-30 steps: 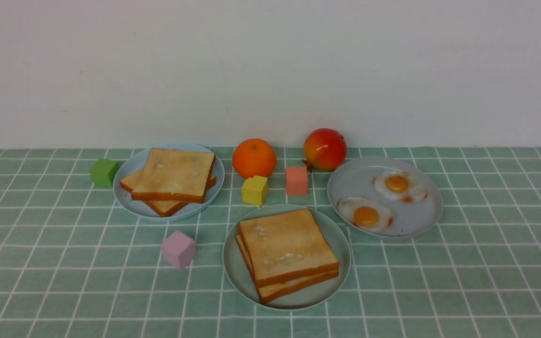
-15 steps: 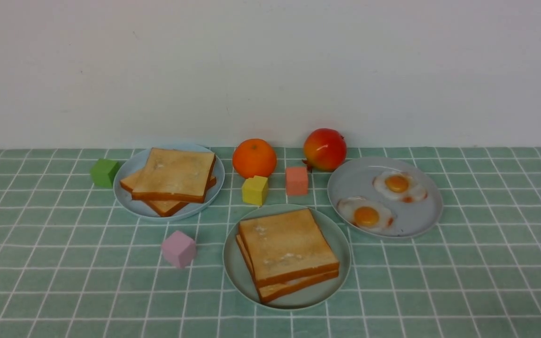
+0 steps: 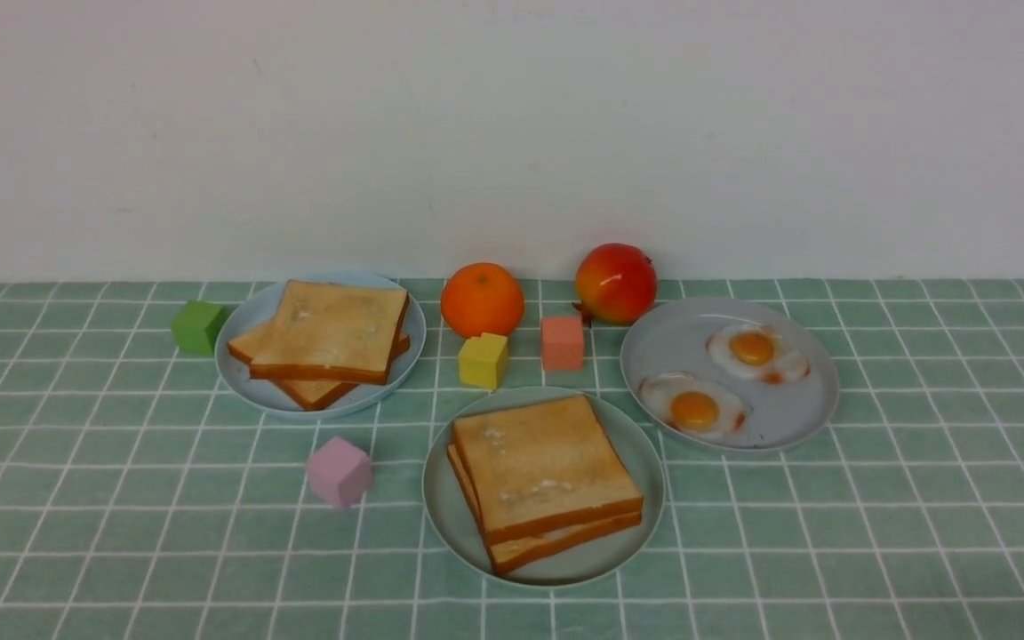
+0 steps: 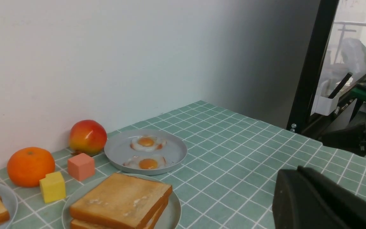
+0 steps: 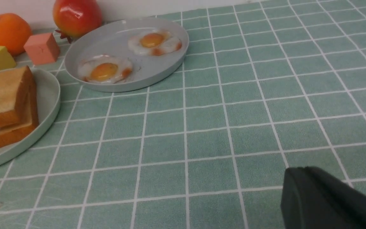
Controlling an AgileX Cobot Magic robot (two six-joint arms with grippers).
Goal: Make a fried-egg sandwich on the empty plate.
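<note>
The fried-egg sandwich (image 3: 546, 480), two golden toast slices stacked, lies on the pale mint-green plate (image 3: 441, 507) at the front centre. The egg between the slices is hidden in the front view. The sandwich also shows in the left wrist view (image 4: 119, 200) and the right wrist view (image 5: 5, 105). Neither gripper shows in the front view. My left gripper (image 4: 297, 167) is shut and empty, above the cloth away from the plates. My right gripper (image 5: 304, 167) is shut and empty, above the cloth to the right of the sandwich plate.
A bluish plate of plain toast (image 3: 321, 342) is at back left. A grey plate (image 3: 779, 427) holds two loose fried eggs (image 3: 694, 409). An orange (image 3: 481, 299), a red fruit (image 3: 614, 282) and green (image 3: 198, 326), yellow (image 3: 483, 360), salmon (image 3: 562, 342) and pink (image 3: 339, 471) cubes stand around.
</note>
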